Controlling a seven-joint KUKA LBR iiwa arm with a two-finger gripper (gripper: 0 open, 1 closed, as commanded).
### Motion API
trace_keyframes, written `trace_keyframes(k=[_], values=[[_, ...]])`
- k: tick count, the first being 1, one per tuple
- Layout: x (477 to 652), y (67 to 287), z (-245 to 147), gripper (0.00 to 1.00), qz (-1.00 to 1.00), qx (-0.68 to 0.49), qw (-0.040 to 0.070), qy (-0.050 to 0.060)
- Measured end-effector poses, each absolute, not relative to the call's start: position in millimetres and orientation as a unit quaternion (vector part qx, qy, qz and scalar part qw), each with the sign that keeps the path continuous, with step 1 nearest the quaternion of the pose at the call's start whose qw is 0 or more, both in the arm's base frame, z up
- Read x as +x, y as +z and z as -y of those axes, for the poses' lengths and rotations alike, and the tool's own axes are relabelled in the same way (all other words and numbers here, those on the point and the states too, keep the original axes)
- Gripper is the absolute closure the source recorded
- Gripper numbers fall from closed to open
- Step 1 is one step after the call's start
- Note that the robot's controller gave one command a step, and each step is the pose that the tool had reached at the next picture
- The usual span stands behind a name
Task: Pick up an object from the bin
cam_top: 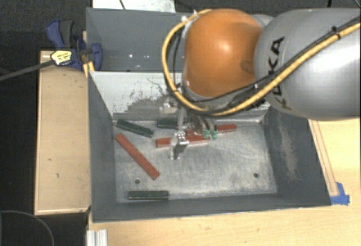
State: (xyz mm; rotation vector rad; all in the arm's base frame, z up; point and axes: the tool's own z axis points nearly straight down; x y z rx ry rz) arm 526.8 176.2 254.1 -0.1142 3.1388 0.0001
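My gripper point(178, 148) is low in the middle of the bin, under the orange wrist cover. It sits right at a flat red stick point(194, 138) that lies roughly level across the bin floor; whether it touches the stick I cannot tell. A second red stick point(227, 127) pokes out to the right, just behind the first. A short dark green stick point(167, 123) lies just left of the gripper, towards the back wall.
Another dark green stick point(134, 128) lies further left. A long red stick point(137, 156) slants across the left floor. A dark green stick point(148, 196) rests along the front wall. The arm and its cover hide the bin's back right.
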Motion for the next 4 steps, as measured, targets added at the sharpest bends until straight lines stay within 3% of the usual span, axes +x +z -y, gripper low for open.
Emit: trace_keyframes(k=[1,2,3,4], values=[[529.4,216.8,-167.8,0.0,-0.999,-0.033,0.006,0.002],[535.3,160.9,-121.7,0.0,-1.0,0.002,0.001,0.001],[563.7,113.9,-115.7,0.0,-0.998,-0.063,0.004,0.0],[574.8,75.0,-116.4,1.0,-0.985,-0.172,0.005,0.001]])
